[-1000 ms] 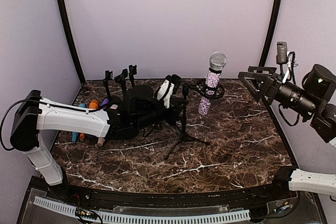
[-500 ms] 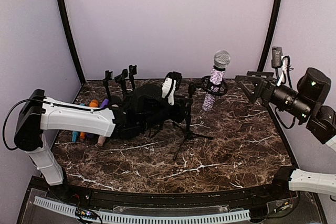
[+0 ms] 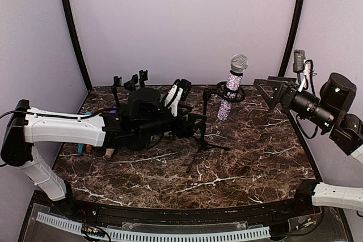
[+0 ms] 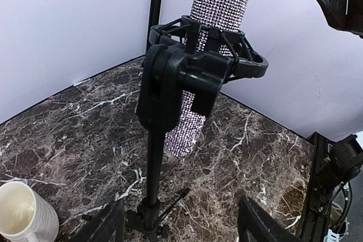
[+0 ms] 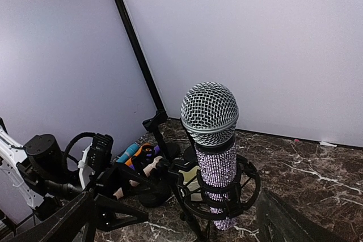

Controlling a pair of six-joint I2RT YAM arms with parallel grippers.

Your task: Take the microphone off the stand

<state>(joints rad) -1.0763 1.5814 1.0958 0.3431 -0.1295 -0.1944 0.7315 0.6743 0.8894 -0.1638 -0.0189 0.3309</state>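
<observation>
**A:** If the right arm (image 3: 334, 103) pulled now, what could go wrong on that counter (image 3: 255, 162)?

**B:** I'd worry about the stand (image 3: 202, 134) coming along with it. It's a light tripod. The left end effector (image 4: 180, 228) is released, its 2 fingers (image 4: 108, 225) spread either side of the pole without touching it. With nothing bracing the pole, a sideways tug could tip the whole thing.

**A:** And the microphone (image 5: 211, 140)?

**B:** It's upright in the ring cradle at the top of the stand, with its sparkly handle hanging through. It looks snug, so a slanted pull might jam it.

**A:** How do the arms sit?

**B:** The left arm (image 3: 62, 128) lies low, stretched across the counter, with its wrist near the pole. The right arm is raised at the right edge. The right end effector (image 3: 262, 92) gapes wide and points at the microphone. It's near it but apart, and grasps nothing.
</observation>
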